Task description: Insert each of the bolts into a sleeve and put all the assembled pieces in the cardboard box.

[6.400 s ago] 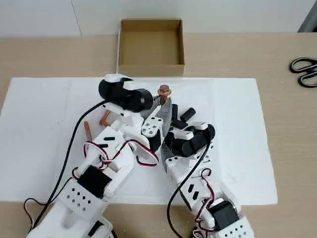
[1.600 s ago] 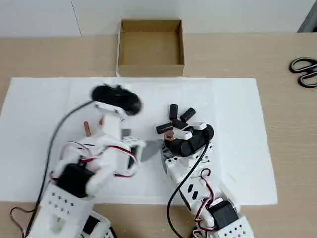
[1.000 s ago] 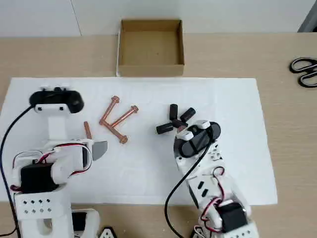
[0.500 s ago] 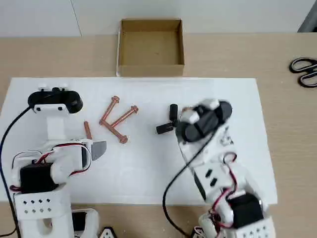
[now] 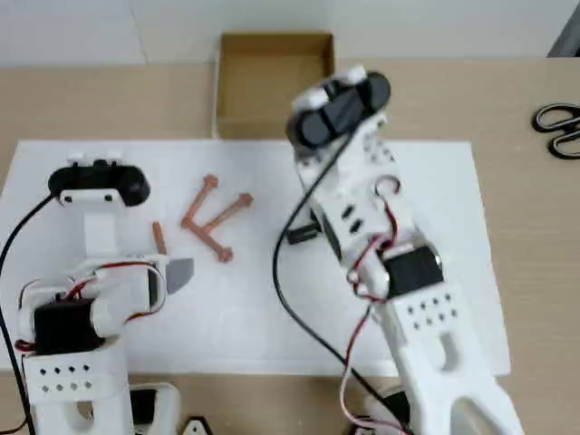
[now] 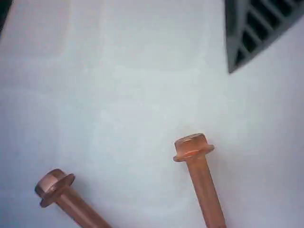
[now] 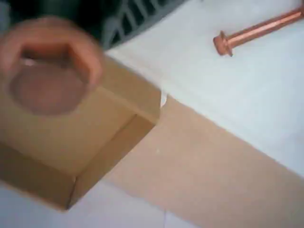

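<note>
My right pincer (image 5: 337, 98) is stretched out to twelve o'clock and hangs at the three-o'clock wall of the cardboard box (image 5: 272, 41). It is clenched on a copper bolt (image 7: 47, 66), whose hexagonal head looms large before my right wrist camera. That close view is smeared, so I can only say the head seems to hang over the box's floor rather than over its wall.

My left pincer (image 5: 178, 272) sits at the nine-o'clock side of the white sheet (image 5: 453, 272). One grey finger (image 6: 261, 28) shows, and I cannot tell whether the pincer is released or clenched.

The loose bolts (image 5: 227, 213) lie on the sheet near that pincer, at its twelve to one o'clock, not touching it. A black sleeve (image 5: 302, 234) lies on the sheet just beside my right arm, at its nine o'clock. The scissors (image 5: 557, 127) rest on the table (image 5: 91, 100) at its two-o'clock edge, well apart from everything else.
</note>
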